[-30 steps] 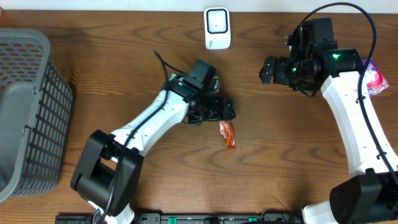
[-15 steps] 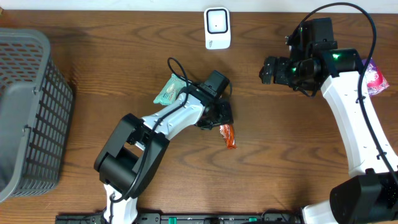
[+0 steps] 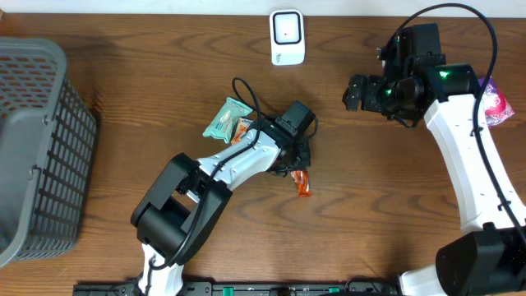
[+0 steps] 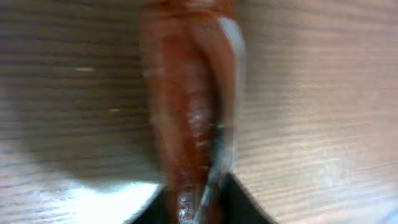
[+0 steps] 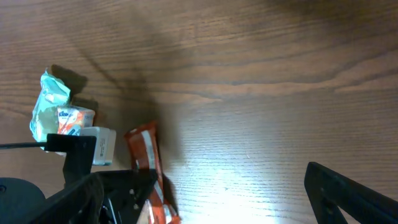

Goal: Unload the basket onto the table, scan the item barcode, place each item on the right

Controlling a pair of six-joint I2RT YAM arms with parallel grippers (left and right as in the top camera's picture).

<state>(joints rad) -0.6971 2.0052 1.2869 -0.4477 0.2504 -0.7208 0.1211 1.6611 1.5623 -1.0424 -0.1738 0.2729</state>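
At the middle of the table (image 3: 148,57), left gripper (image 3: 296,166) down on the upper end of an orange wrapper (image 3: 303,184), pinching it; in the wrist view, dark fingers (image 4: 245,210) closed on the wrapper's near end. Farther right, right gripper (image 3: 355,92) spread wide, off the table, holding nothing. White scanner (image 3: 287,37) at the far edge, well apart from the wrapper. Green packet (image 3: 222,121) near the left gripper; grey basket (image 3: 33,140) at the left edge

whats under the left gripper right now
An orange-red foil snack wrapper lying on the brown wooden table, its upper end between the fingers of the left gripper. From overhead, the gripper covers that end.
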